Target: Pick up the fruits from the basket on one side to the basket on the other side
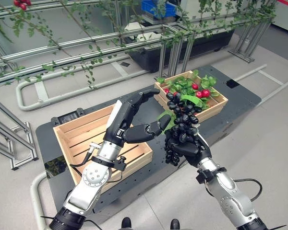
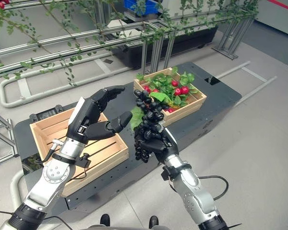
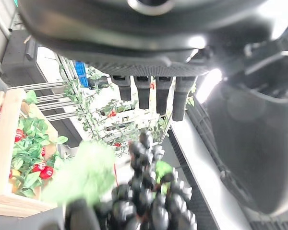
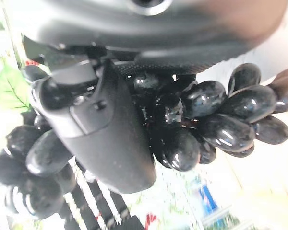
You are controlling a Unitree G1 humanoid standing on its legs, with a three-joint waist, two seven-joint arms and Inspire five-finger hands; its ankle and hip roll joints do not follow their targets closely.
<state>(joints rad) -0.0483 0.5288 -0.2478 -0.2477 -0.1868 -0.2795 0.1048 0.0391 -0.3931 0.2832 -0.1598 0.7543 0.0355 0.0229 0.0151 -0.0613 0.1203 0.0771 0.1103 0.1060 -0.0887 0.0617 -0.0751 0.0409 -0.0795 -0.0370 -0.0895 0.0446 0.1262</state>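
Note:
My right hand is shut on a bunch of black grapes with a green leaf, and holds it up between the two wooden baskets. In the right wrist view the thumb presses against the grapes. My left hand is open above the empty left basket, its thumb reaching toward the bunch and its fingers bent. The right basket holds leaves and red fruits.
Both baskets stand on a low dark platform. Behind it runs a metal frame hung with leafy vines, with a dark tub beyond. White rails lie on the floor around.

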